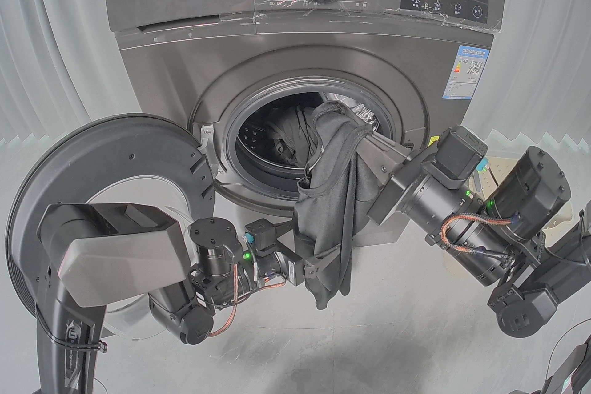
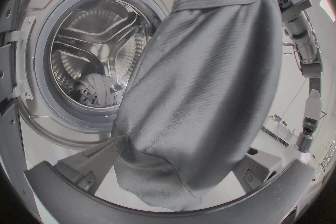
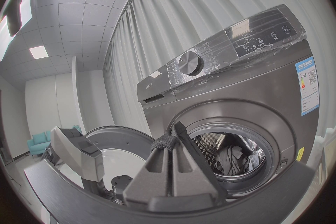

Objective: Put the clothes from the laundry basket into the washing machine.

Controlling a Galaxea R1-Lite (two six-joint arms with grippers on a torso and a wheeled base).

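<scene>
Pinching garment (image 1: 332, 198) in right hand (image 1: 368, 138), holding left hand (image 1: 311, 250) wide; risking hanging tail spilling outside washing machine (image 1: 184, 56).

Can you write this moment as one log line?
right gripper: shut on dark garment | left gripper: open around its lower end | door: open | drum: clothes inside

From the head we are looking forward and down at the washing machine (image 1: 184, 56), facing its front from close by. From the left wrist we are peering up into its drum (image 2: 94, 46) from low before the opening. From the right wrist we are looking up across its front toward its dial (image 3: 190, 63). All three are sharing the drum.
</scene>
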